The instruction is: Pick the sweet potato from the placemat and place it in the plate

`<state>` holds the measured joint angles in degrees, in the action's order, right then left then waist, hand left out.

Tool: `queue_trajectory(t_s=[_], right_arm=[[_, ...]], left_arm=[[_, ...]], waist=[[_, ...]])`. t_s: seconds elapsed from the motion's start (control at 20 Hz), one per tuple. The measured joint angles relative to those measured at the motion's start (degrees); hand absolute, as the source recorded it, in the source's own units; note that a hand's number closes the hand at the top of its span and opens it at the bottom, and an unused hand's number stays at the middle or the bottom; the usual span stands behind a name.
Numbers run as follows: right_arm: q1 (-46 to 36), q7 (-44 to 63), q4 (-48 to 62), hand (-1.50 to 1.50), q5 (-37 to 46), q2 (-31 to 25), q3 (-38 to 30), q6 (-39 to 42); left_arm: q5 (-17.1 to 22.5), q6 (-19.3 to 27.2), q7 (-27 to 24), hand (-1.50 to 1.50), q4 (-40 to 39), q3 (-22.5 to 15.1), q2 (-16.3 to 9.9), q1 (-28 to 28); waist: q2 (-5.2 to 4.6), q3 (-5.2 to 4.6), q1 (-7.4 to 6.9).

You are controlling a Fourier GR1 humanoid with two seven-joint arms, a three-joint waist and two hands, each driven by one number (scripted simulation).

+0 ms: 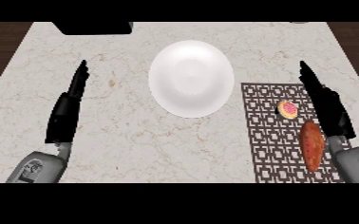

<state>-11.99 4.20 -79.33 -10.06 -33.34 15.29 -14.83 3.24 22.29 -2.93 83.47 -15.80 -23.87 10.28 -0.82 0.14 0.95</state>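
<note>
Sweet potato [312, 145]: seen lying lengthwise on the patterned placemat [270, 137], near its right edge, untouched for now.
Right hand [325, 102]: held edge-on above the mat's right side, fingers straight and together, nothing gripped; just beside the potato.
Left hand [69, 104]: rested at the counter's left, fingers straight, empty.
Plate [191, 78]: white, bare, set left of the mat and further back on the marble counter [119, 137].
Small round item [288, 109]: a pink-topped piece sits on the mat just beyond the potato.
Risk: it could be knocked during the reach; the tapered potato could be rolled off the mat if only clipped.
</note>
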Motion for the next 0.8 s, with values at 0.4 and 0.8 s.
queue_trajectory(t_s=[0.4,0.8], right_arm=[[-1.02,2.09,3.19,-1.50,0.35,2.54,-5.40,-7.31],[6.67,-9.49,0.44,-1.50,7.73,15.35,-7.22,-29.17]], left_arm=[[5.53,-5.68,-1.84,0.00,-1.74,2.31,0.79,-3.89],[10.04,-11.94,-4.35,0.00,-4.53,4.87,0.85,-6.87]], waist=[[0.34,-0.67,-1.05],[0.80,-0.22,-0.58]])
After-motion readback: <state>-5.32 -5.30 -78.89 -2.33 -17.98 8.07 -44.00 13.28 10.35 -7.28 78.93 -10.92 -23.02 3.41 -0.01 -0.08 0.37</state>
